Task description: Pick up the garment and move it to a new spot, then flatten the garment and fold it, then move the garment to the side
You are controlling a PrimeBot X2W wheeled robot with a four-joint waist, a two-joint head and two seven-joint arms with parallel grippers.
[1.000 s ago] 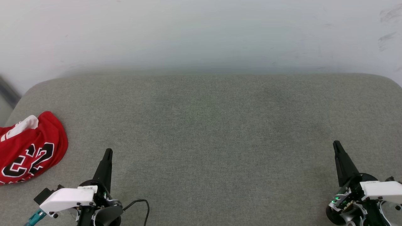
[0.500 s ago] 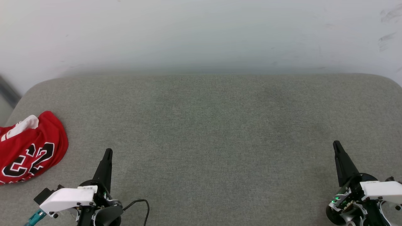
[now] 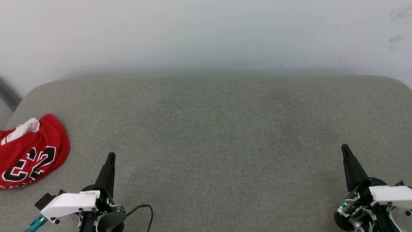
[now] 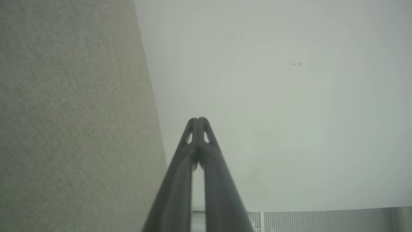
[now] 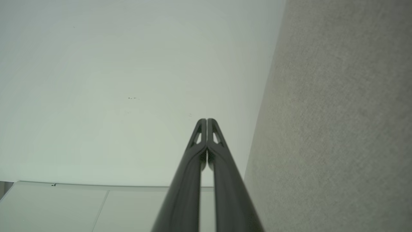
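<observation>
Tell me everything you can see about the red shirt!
The red shirt lies crumpled in a heap at the far left of the grey fabric surface, partly cut off by the picture's edge. It looks like smooth jersey cloth, with big black white-outlined numbers lying tilted and a white part at its top. Only the surface touches it.

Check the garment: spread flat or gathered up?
Gathered up: the garment is a compact rounded bundle at the left edge of the grey surface. Neat fold: cannot tell, cropped.

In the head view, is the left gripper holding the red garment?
No, the left gripper is shut on nothing, and the garment lies apart from it at the cushion's left edge.
</observation>
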